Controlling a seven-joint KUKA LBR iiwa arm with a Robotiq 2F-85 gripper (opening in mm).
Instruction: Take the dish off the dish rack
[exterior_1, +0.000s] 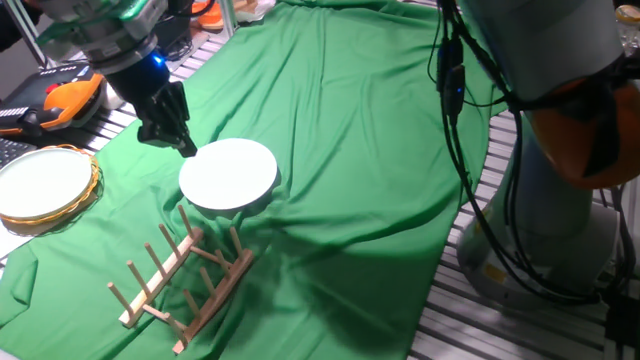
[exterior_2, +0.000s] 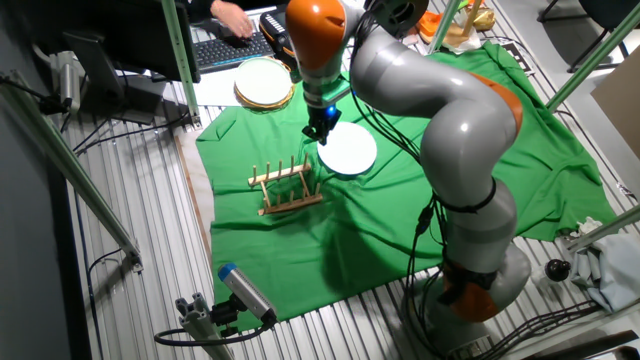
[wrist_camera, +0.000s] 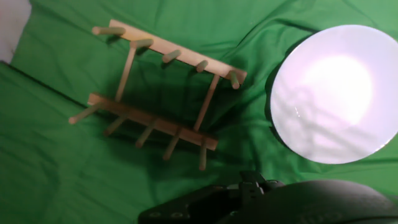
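Observation:
The dish is a plain white round plate lying flat on the green cloth just beyond the dish rack, off its pegs. The light-wood rack stands empty, its two rails and dowel pegs bare. My gripper hangs well above the dish, near its left edge, its dark fingers shut and holding nothing. The other fixed view shows the gripper over the dish, with the rack to the left. The hand view shows the rack on the left and the dish on the right; the fingers show at the bottom.
A white plate with a golden woven rim sits at the left cloth edge. An orange and black tool and a keyboard lie beyond it. The green cloth is wrinkled. The arm's base stands at the right.

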